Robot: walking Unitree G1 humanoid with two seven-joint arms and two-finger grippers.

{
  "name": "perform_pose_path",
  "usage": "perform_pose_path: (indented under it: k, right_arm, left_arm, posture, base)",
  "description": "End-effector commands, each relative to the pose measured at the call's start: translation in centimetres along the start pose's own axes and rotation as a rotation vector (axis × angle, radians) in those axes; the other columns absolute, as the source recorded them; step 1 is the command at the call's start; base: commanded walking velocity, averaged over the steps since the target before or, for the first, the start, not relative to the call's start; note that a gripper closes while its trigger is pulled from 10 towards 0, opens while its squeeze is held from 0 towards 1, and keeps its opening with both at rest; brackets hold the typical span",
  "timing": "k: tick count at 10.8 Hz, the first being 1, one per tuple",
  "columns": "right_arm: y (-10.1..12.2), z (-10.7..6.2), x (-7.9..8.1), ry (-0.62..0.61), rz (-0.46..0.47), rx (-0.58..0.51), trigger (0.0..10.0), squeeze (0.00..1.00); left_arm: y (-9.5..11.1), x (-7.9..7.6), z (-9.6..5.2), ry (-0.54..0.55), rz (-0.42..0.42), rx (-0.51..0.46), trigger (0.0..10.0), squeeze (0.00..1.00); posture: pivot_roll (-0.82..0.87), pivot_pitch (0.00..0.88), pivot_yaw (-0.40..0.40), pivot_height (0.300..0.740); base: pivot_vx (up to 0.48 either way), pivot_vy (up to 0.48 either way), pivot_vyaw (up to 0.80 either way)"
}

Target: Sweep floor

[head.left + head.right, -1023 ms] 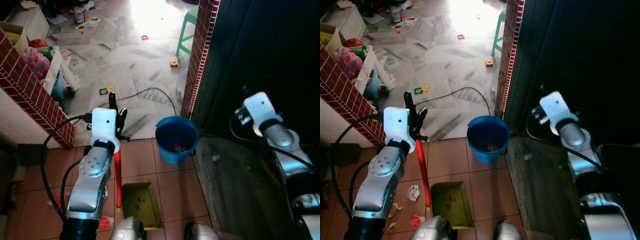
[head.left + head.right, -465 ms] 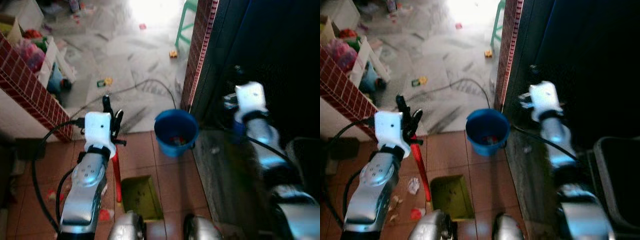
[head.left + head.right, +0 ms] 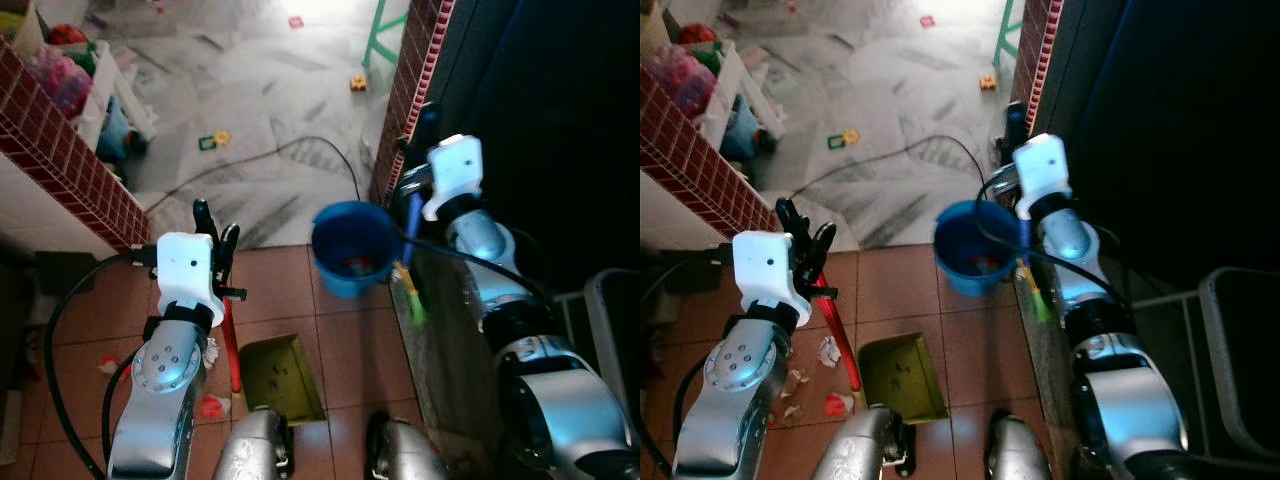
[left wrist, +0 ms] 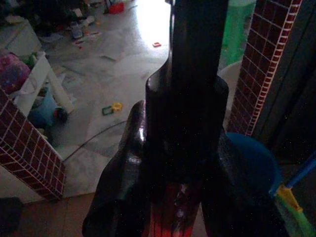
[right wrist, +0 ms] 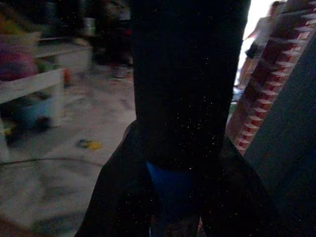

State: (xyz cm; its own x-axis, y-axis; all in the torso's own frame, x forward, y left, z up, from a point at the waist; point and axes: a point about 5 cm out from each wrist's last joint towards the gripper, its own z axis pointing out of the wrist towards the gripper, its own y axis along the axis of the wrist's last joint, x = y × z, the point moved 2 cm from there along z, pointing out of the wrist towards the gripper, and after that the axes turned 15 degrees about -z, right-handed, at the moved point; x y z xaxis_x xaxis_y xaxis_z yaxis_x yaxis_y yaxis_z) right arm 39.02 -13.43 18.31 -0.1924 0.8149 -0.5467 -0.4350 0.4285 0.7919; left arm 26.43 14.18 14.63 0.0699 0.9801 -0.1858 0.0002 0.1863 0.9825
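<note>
My left gripper [image 3: 214, 222] is shut on the red handle [image 3: 233, 345] of an olive dustpan [image 3: 275, 377] that rests on the brown tiles just ahead of my feet. My right gripper [image 3: 428, 114] is raised beside the brick pillar and is shut on a broom's blue handle [image 3: 412, 216]. The broom's yellow-green lower part [image 3: 410, 297] hangs next to the blue bucket [image 3: 348, 250]. In the wrist views, dark fingers [image 4: 123, 197] clamp the red handle [image 4: 170, 219], and the blue handle [image 5: 170, 190] sits between the other pair. Paper scraps [image 3: 827, 351] and red litter [image 3: 837, 404] lie left of the dustpan.
A brick pillar [image 3: 410, 90] edges a dark doorway on the right. A low brick wall [image 3: 70, 160] stands on the left. A black cable [image 3: 280, 160] and small toys [image 3: 213, 141] lie on the grey floor beyond. A green stool [image 3: 385, 30] stands far back.
My right arm has swung left toward the bucket, and the blue broom it holds has come into view. The left gripper still holds the red handle. The camera has shifted.
</note>
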Motion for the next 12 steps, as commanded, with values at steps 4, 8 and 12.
perform_pose_path:
  k: [4,8,12]
  right_arm:
    - [-0.2,-1.9,3.7,0.307,0.136,-0.031,10.0,0.00]
    - [1.4,-3.4,5.2,0.504,0.283,-0.052,10.0,0.00]
    - [5.0,-2.3,4.6,0.518,0.410,-0.149,10.0,0.00]
  left_arm:
    - [-0.2,-0.2,0.0,0.002,-0.010,0.017,10.0,0.00]
    - [-0.3,-0.7,1.1,-0.003,-0.030,0.007,10.0,0.00]
    - [-0.1,-0.8,1.8,-0.002,-0.037,-0.014,10.0,0.00]
  posture:
    - [0.12,0.257,0.042,0.740]
    - [0.09,0.225,0.029,0.740]
    - [0.08,0.197,0.021,0.740]
  base:
    - [0.000,0.000,0.00]
    - [0.000,0.000,0.00]
    - [0.000,0.000,0.00]
